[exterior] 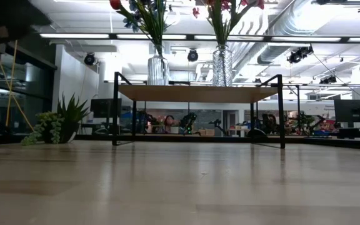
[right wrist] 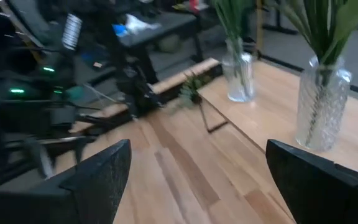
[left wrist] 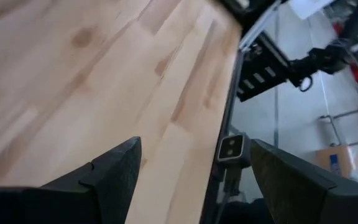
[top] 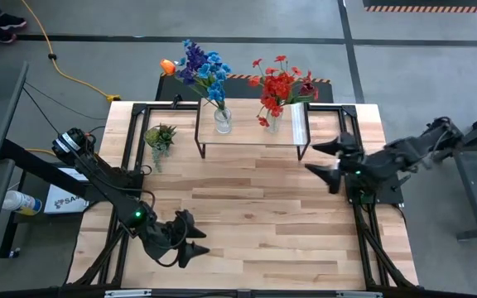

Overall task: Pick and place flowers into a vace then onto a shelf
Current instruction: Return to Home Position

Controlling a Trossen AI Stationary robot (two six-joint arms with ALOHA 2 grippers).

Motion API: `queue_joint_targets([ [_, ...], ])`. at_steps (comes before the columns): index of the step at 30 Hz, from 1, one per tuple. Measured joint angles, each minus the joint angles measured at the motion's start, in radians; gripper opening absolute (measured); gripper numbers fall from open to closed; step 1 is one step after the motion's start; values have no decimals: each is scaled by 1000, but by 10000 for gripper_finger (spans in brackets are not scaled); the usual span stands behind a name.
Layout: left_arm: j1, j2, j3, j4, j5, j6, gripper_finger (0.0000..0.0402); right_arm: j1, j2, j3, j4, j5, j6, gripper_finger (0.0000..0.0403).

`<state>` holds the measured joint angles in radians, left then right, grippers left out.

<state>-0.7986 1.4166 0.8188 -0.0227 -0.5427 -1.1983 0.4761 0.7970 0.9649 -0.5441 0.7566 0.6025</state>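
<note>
Low light-wood shelf on thin dark legs (top: 251,131) stands at the middle of the far edge of the plank tabletop (top: 255,207). On it, both upright:
- a clear ribbed glass vase (top: 222,122) near its left end, holding blue, purple and orange artificial flowers (top: 201,70)
- a second clear vase (top: 273,122) toward its right end, holding red artificial flowers (top: 280,87)

Left arm (top: 98,175) reaches toward the near edge, left of middle; left jaws apart, empty. Right arm (top: 404,153) enters over the right edge; right jaws apart, empty, near the shelf's right end.

Risk: a right-arm swing toward the far edge could clip a shelf leg or the red blooms. The tall, top-heavy vases would likely tip off the narrow board. Left arm: no evident hazard.
</note>
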Motion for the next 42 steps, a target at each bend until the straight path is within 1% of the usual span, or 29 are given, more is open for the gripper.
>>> queue_joint_targets([
  [6, 22, -9, 0, 97, -72, 252, 330, 124, -129, 0, -39, 45, -23, 358],
  [10, 74, -75, 0, 105, -78, 370, 330, 197, -191, 0, -70, 118, -26, 360],
  [12, 102, -114, 0, 83, -77, 452, 330, 230, -212, 0, -89, 165, -28, 361],
  [14, 140, -161, 0, 78, -69, 534, 330, 259, -229, 0, -116, 211, -27, 361],
  [16, 178, -209, 0, 41, -45, 586, 330, 283, -239, 0, -132, 246, -27, 362],
  [18, 213, -255, 0, 4, -17, 619, 330, 305, -244, 0, -141, 269, -27, 362],
  [22, 274, -359, -3, -50, 4, 694, 330, 345, -243, 0, -185, 328, -2, 362],
  [26, 296, -485, -58, -42, 4, 743, 330, 388, -244, 0, -263, 408, 62, 362],
  [28, 294, -551, -103, -46, 3, 747, 330, 411, -244, 0, -307, 440, 109, 362],
  [33, 258, -713, -237, 26, 0, 760, 330, 466, -245, 0, -381, 479, 180, 362],
  [36, 225, -766, -301, 68, -8, 800, 330, 495, -254, 0, -406, 512, 184, 362],
  [38, 204, -799, -337, 99, -34, 807, 330, 509, -270, 0, -414, 542, 190, 362],
  [42, 174, -853, -395, 133, -89, 806, 330, 530, -317, 0, -427, 549, 194, 362],
])
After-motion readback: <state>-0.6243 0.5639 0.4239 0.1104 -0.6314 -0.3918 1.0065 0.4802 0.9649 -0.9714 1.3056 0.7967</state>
